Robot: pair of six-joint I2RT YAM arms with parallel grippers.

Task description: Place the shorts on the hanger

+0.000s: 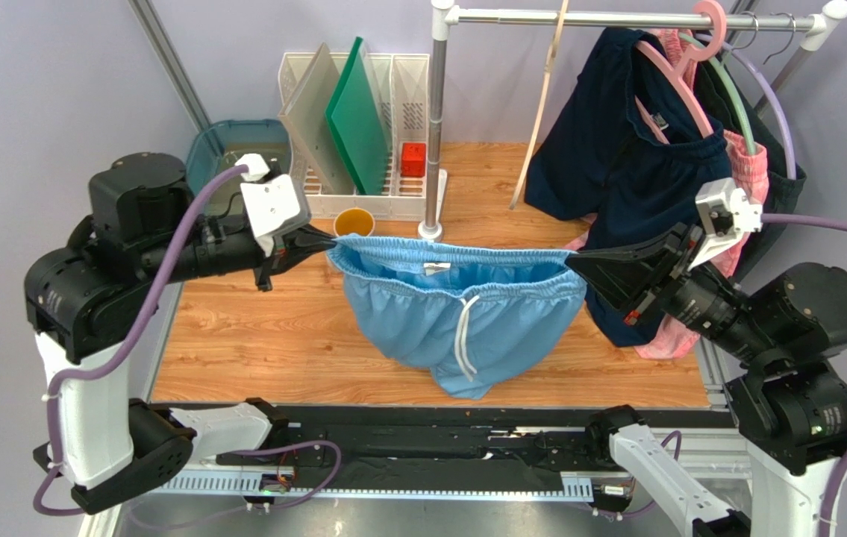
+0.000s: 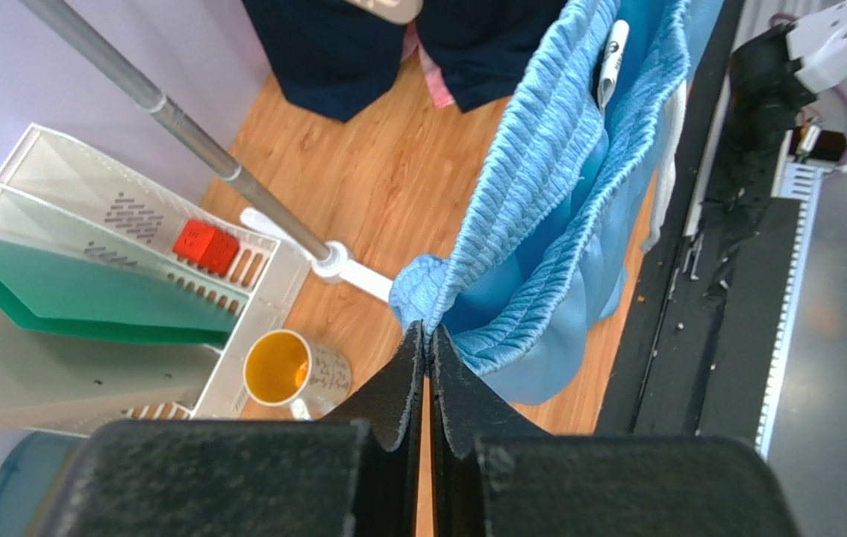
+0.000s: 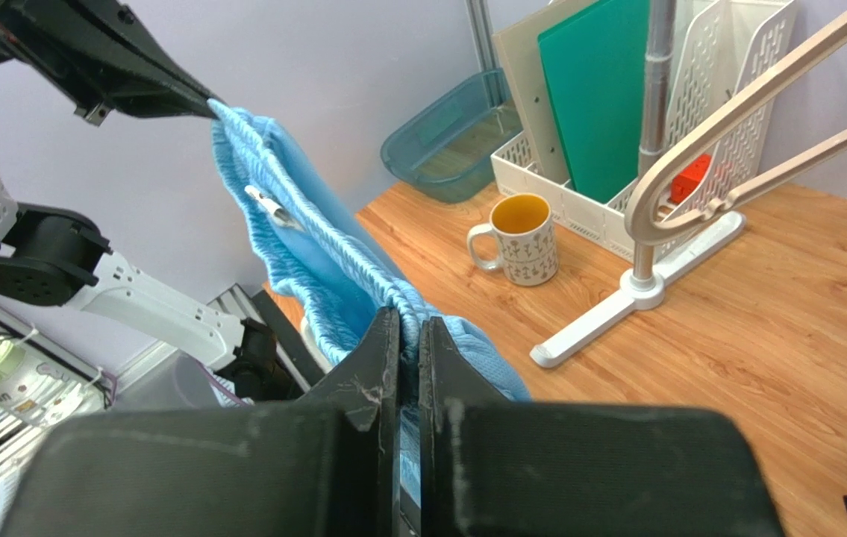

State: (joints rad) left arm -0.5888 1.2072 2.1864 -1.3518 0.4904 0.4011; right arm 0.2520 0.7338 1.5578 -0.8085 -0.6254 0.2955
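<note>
Left gripper (image 1: pixel 321 241) and right gripper (image 1: pixel 573 260) are pinching fully closed on opposite ends of the shorts (image 1: pixel 461 313) waistband, holding them stretched above the table (image 1: pixel 282 336); hanger (image 1: pixel 545 90) is hanging from the rail (image 1: pixel 618 18) behind. Rack (image 1: pixel 405 84) is holding a green board (image 1: pixel 355 112) and a red block (image 1: pixel 413 158)

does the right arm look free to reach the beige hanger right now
Probably not: the right gripper is shut on the shorts, stretched across to the left gripper. The hanger itself hangs unobstructed behind them.
</note>
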